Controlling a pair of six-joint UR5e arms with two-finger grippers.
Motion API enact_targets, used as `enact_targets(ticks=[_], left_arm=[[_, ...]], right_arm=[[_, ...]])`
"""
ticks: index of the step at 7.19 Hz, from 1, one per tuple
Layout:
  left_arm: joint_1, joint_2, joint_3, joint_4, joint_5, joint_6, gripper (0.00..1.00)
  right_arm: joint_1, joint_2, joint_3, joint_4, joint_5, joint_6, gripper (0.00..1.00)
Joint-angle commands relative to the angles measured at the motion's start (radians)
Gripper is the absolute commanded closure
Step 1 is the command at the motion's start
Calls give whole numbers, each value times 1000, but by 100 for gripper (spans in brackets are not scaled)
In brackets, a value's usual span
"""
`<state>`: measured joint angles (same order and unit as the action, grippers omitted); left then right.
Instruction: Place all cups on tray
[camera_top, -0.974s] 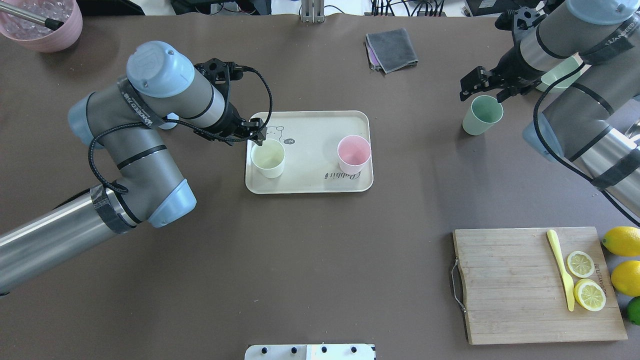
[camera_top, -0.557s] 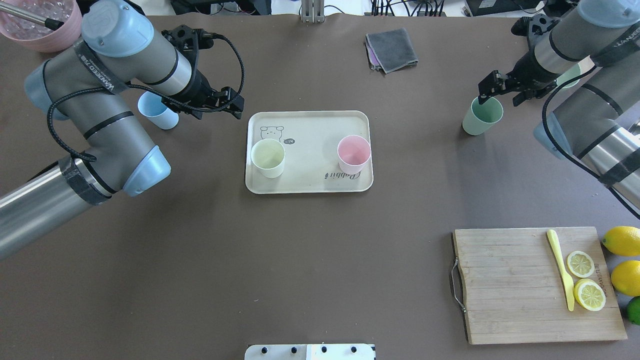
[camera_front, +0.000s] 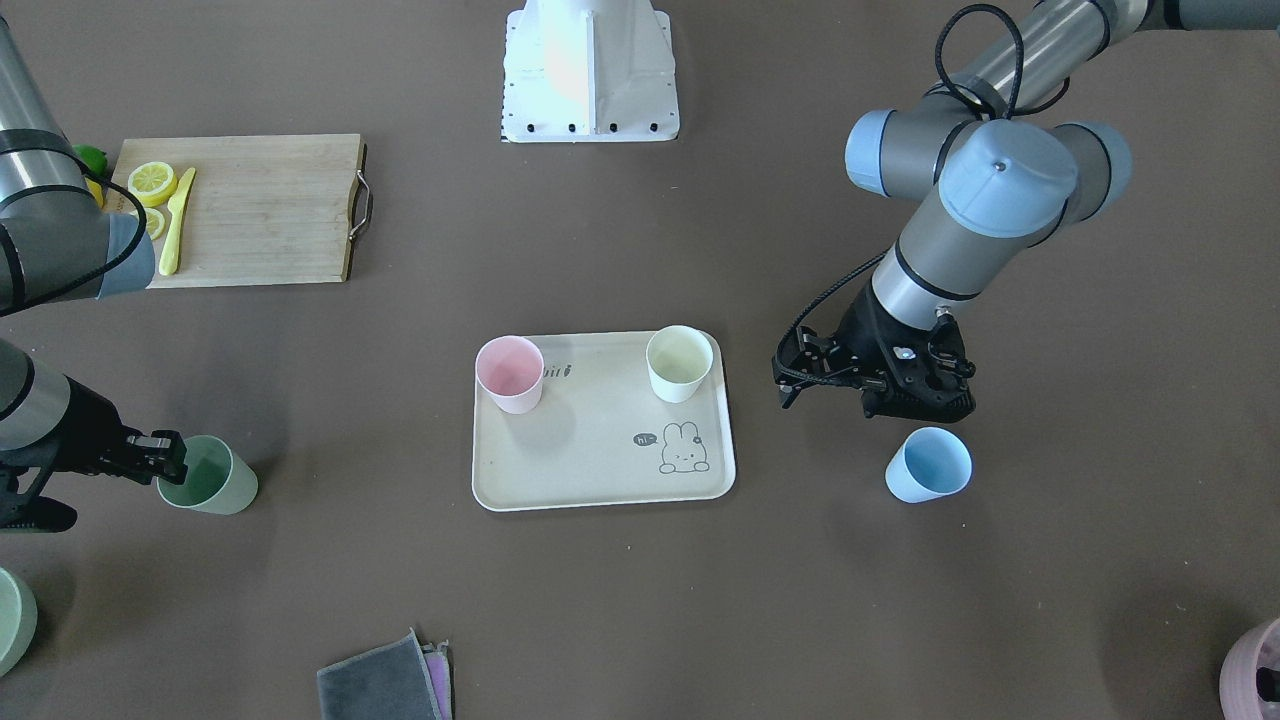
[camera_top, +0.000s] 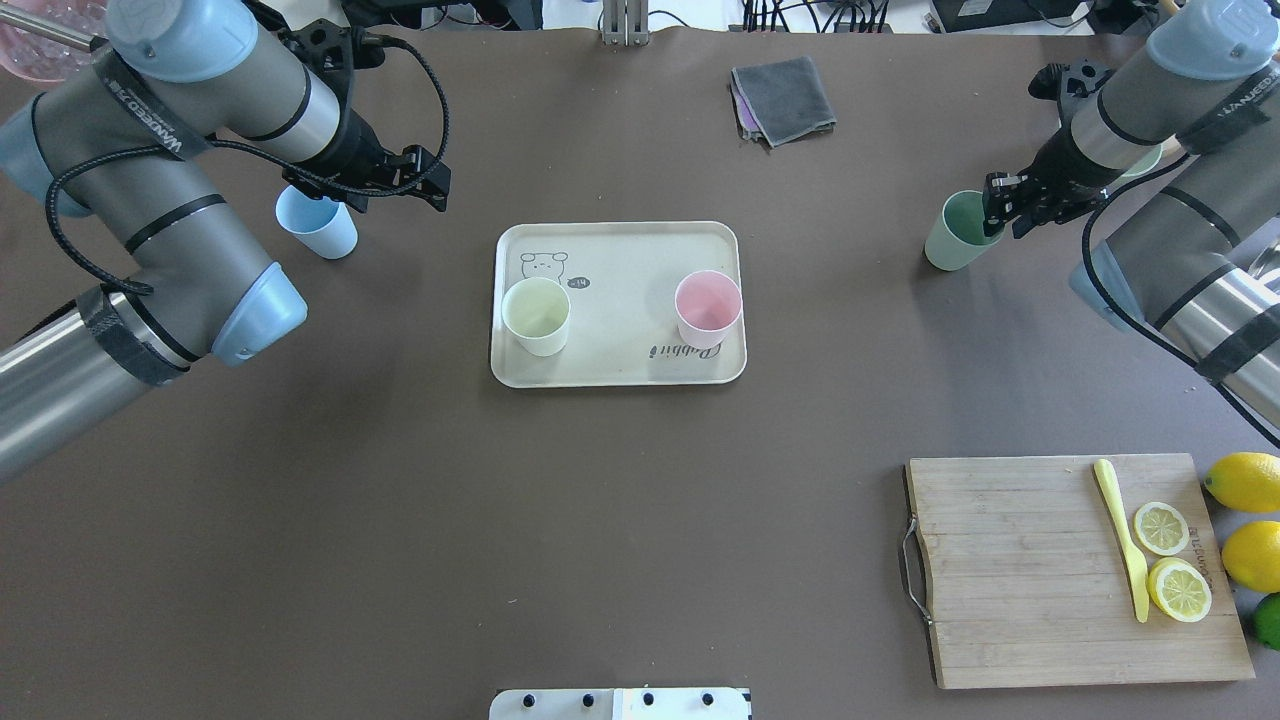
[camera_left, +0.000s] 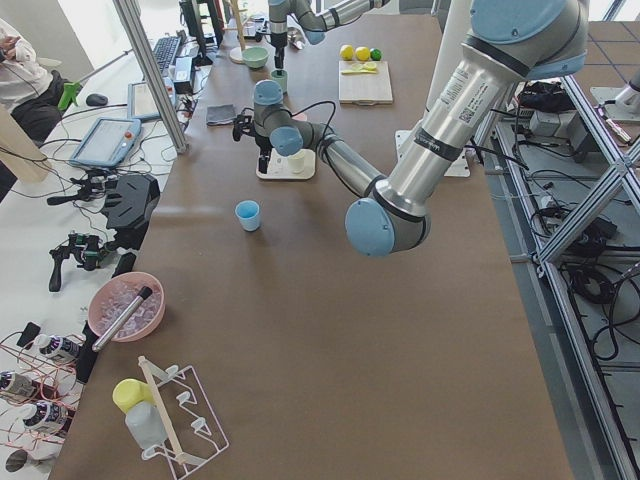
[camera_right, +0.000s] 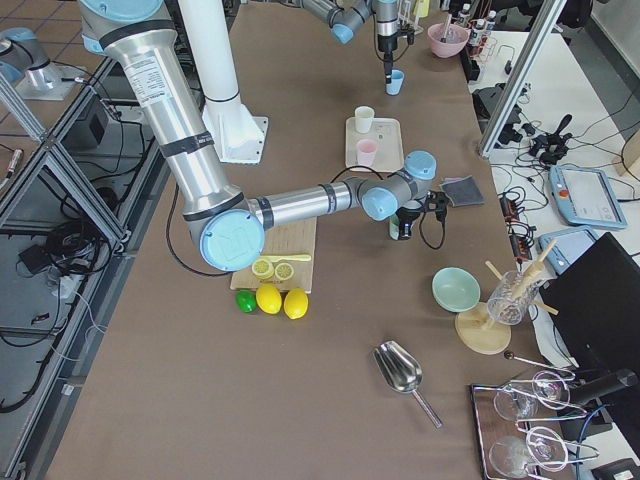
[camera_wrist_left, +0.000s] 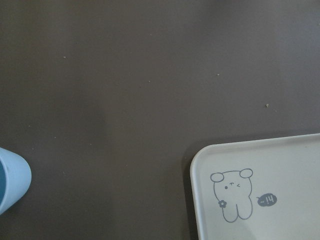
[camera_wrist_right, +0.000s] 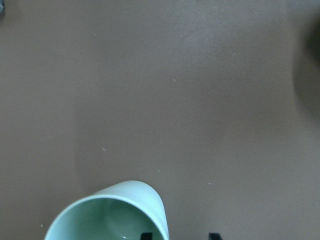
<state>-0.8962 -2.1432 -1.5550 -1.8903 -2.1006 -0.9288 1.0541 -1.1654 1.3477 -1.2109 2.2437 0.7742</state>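
The brown table (camera_top: 600, 520) before me bears the tray (camera_top: 620, 229) at its middle, the blue cup (camera_top: 325, 232) to my left and the green cup (camera_top: 950, 245) to my right. A grey cloth (camera_top: 785, 95) lies farther off; a cutting board (camera_top: 1010, 570) and lemons (camera_top: 1245, 482) sit near my right.

The left end effector (camera_top: 428, 186) has left the cream cup (camera_top: 536, 316) and now hangs beside the blue cup (camera_top: 318, 228). The right end effector (camera_top: 1002, 204) is lower, straddling the green cup's (camera_top: 952, 238) rim.
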Motion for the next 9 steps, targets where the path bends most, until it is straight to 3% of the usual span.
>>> enact_targets(ticks=[1,3,6,9], left_arm=[[-59,87,1,-3,-3,176,2],[-116,137,38,0,-15,258,3],[-132,132,133,-12,-22,255,7],[-124,88,188,-10,-24,240,10]], right_arm=[[0,15,-1,-5,20,14,100],[-2,68,10,-15,72,30,100],[-80,223,14,-13,80,288,100],[-210,294,14,-10,-57,395,100]])
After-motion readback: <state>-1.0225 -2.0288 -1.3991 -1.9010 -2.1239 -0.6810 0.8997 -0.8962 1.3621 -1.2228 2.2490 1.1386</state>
